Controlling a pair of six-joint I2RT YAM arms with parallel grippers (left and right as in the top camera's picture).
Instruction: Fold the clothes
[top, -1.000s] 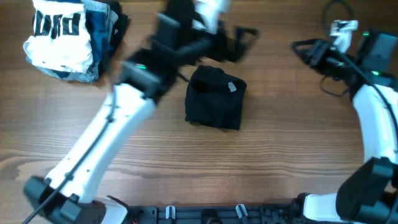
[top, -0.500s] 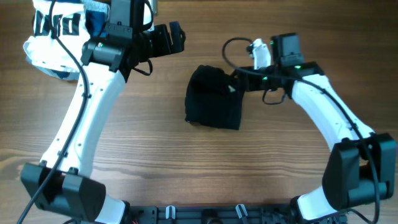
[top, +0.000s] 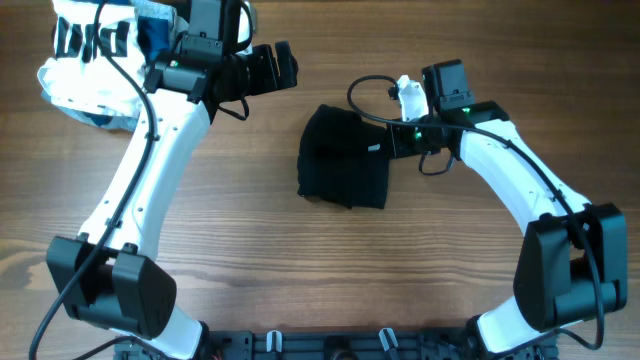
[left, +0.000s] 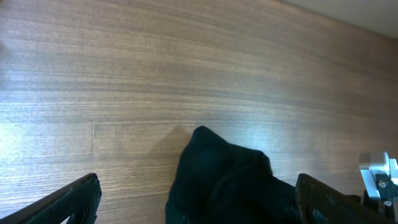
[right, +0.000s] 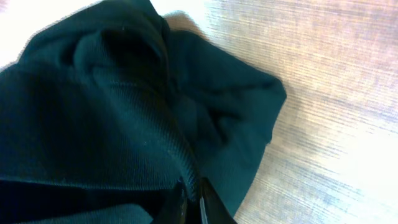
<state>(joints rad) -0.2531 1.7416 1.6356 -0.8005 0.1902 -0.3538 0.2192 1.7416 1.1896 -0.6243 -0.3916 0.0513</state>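
Soft black clothes rumpled into a rough square on woodgrain desk, right pincer nipped onto a knit ridge, seen only up close, left pincer gaping, empty.

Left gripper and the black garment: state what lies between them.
Only bare wooden table lies between the left gripper and the black garment, as the overhead view shows.

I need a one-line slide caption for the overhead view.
Right gripper pinches the folded black fabric garment on a wooden table; left gripper hovers open.
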